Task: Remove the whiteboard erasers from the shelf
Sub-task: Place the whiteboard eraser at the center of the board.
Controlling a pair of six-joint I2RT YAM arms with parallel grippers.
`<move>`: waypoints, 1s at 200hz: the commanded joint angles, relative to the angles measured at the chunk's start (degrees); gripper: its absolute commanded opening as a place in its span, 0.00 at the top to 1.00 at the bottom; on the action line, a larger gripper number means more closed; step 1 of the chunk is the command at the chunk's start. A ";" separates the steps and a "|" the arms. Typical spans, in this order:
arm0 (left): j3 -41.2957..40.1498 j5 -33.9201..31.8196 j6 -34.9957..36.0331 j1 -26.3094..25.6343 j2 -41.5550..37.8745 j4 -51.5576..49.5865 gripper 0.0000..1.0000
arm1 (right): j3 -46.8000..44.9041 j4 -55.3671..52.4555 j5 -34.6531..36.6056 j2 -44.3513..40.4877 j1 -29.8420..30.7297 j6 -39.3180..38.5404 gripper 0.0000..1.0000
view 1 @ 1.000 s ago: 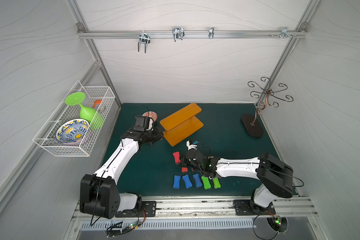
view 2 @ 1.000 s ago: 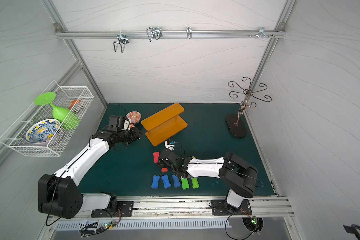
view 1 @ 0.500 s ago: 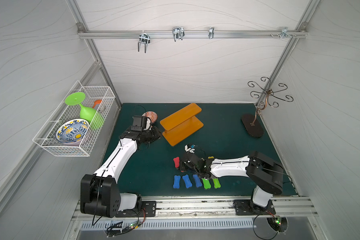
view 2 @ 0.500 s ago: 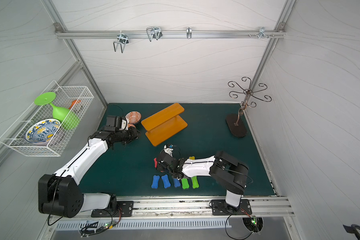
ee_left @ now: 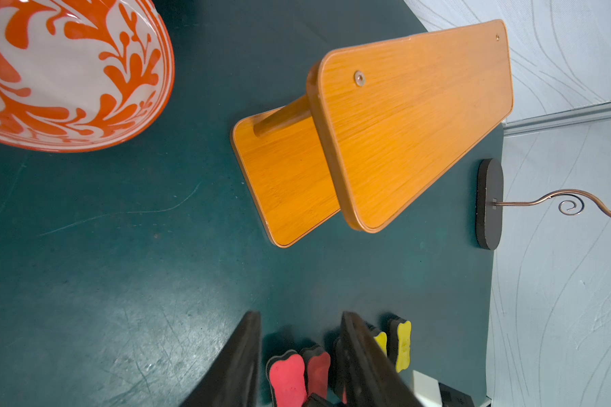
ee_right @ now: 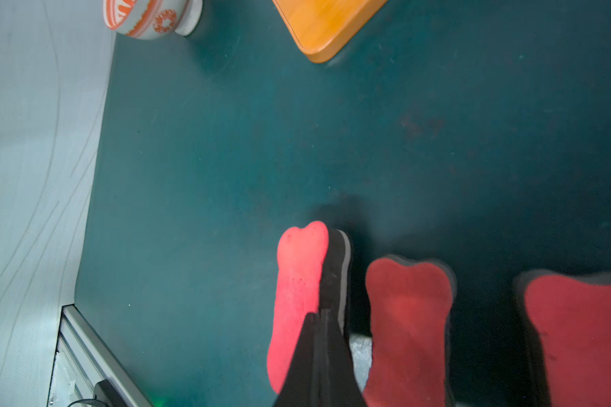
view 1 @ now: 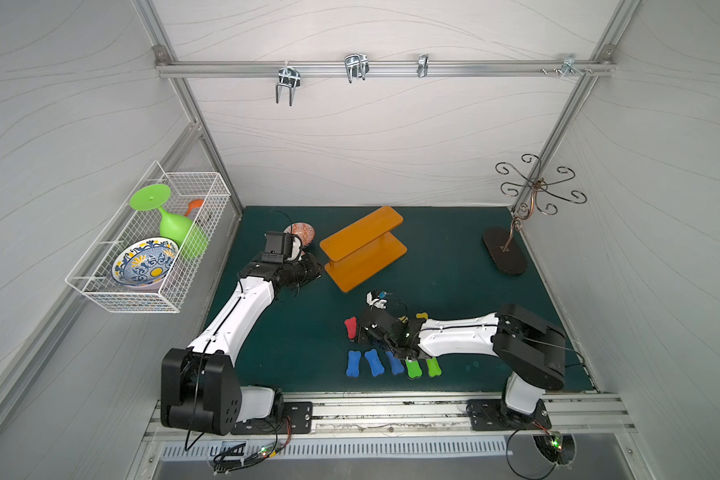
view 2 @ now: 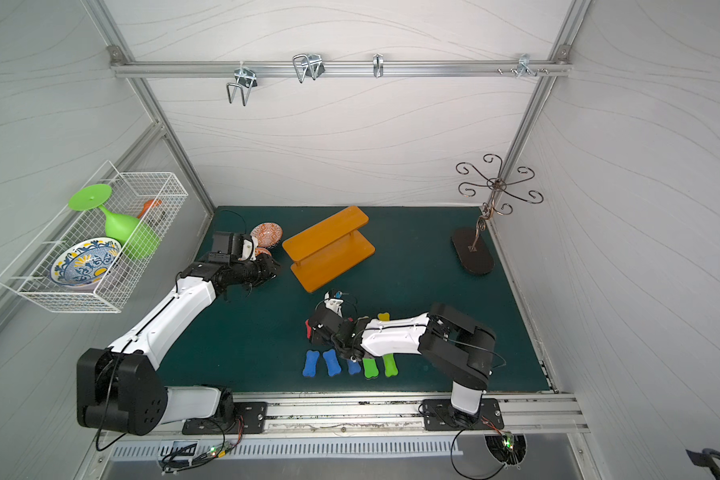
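Wall-hung wire basket [view 1: 142, 300] with goblet [view 1: 179, 230], patterned bowl [view 1: 144, 262]; left gripper [ee_left: 298, 319] narrow; right gripper [ee_right: 319, 317] closed

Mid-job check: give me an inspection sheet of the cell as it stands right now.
Surface: dark green mat, scuffed.
Job's things: orange-brown two-tier wooden shelf bare; bone-shaped foam blue erasers, green erasers, red erasers, yellow erasers all on the mat, including an on-edge red eraser.
Clutter: orange-and-white patterned bowl; dark oval-based scrolled wire stand.
Grippers: left gripper fingers apart, empty; right gripper shut, beside the on-edge red eraser.
Cables: black wire loop at left wrist; loose leads at front rail.
Surroundings: white wire basket holding green plastic goblet and blue-yellow patterned bowl; metal hooks overhead.
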 commanded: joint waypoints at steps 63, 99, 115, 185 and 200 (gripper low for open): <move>-0.54 1.34 0.97 1.12 0.13 2.62 0.59 | 2.52 -7.42 -2.95 1.90 0.97 1.13 0.82; -0.71 1.48 0.88 1.47 -0.18 2.70 0.59 | 3.07 -7.93 -6.37 2.96 0.34 1.36 0.71; -0.73 1.52 0.88 1.56 -0.35 2.76 0.59 | 3.11 -7.88 -6.93 3.02 0.23 1.49 0.71; -0.75 1.87 0.96 1.82 0.00 2.90 0.59 | 4.81 -8.76 -7.44 1.97 0.31 -1.64 0.68; -0.76 1.78 1.05 1.83 -0.17 2.83 0.59 | 4.99 -9.71 -6.45 0.45 0.40 -2.56 0.65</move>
